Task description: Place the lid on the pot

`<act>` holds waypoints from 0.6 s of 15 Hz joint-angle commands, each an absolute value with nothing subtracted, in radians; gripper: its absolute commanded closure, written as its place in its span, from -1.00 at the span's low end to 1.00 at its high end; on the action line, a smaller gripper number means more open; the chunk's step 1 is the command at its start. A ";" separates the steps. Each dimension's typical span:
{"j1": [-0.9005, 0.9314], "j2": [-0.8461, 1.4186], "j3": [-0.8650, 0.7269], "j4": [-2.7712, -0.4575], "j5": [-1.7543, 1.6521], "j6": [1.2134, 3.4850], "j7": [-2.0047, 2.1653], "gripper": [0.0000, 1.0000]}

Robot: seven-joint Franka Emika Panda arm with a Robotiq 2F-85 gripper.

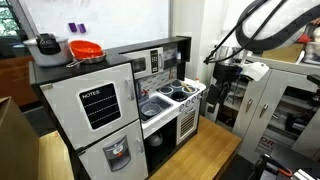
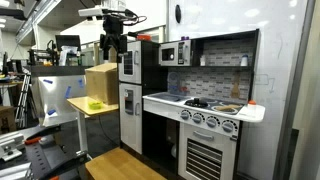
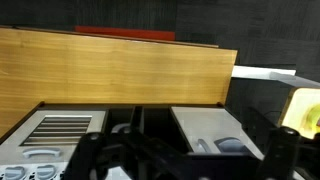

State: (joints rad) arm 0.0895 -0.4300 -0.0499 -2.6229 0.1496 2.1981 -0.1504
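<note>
A small round black piece and a wooden utensil sit on the toy stove top (image 1: pixel 192 95). The one nearer the sink looks like the lid (image 1: pixel 166 93), and the one beside it is the utensil (image 1: pixel 186 89). The black piece is too small to tell with certainty. In an exterior view the stove (image 2: pixel 200 102) shows the black piece and the utensil. My gripper (image 1: pixel 222 65) hangs high in the air, well away from the stove, and it also shows in an exterior view (image 2: pixel 115 42). In the wrist view its dark fingers (image 3: pixel 185 168) are spread wide with nothing between them.
The toy kitchen has a white fridge (image 1: pixel 95 110), a sink (image 1: pixel 152 107), a microwave (image 2: pixel 172 55) and an oven front (image 2: pixel 205 150). A pale pot (image 1: pixel 45 45) and an orange bowl (image 1: pixel 86 49) stand on the fridge. A cardboard box (image 2: pixel 100 80) sits on a side table.
</note>
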 commanded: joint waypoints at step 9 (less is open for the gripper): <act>0.073 -0.350 -0.103 -2.569 0.185 2.180 -0.239 -1.00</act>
